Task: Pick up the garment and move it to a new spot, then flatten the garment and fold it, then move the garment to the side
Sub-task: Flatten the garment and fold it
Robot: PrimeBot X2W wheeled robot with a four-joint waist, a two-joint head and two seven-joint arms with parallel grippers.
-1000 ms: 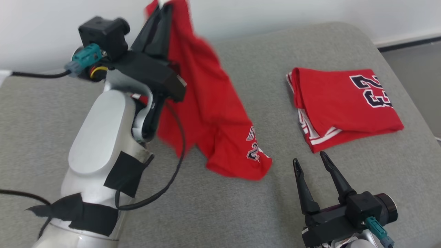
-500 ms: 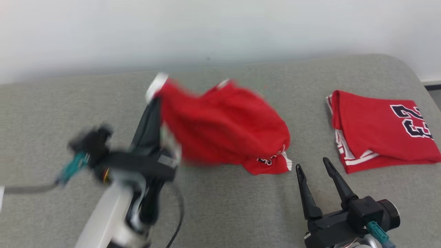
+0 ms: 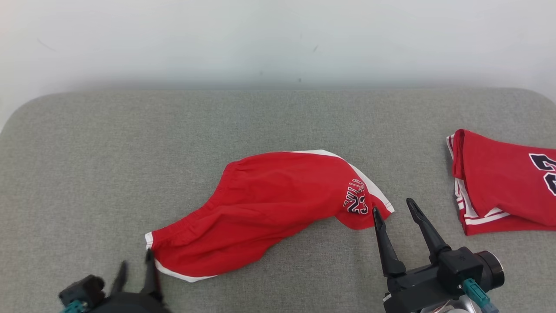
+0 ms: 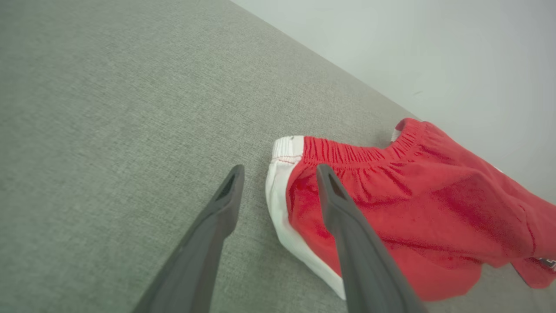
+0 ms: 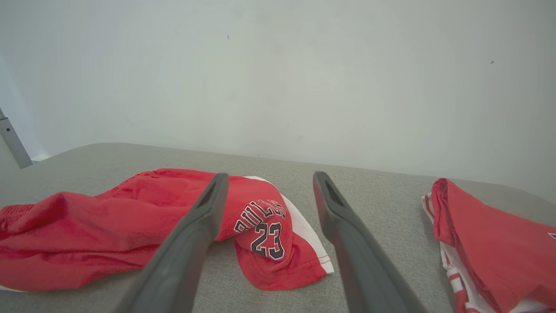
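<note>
Shorts (image 3: 265, 208) are laid rumpled on grey cushioned surface (image 3: 87, 152), well left of folded jersey (image 3: 499, 182). Left tool (image 4: 279, 169) and right tool (image 3: 392, 204) are held wide, empty. Relocation judged done; flattening next: opposite ends must be gripped, pulled taut.

Folded red jersey (image 3: 499, 174) on grey cushioned surface (image 3: 87, 174), white wall (image 3: 278, 39) behind
</note>
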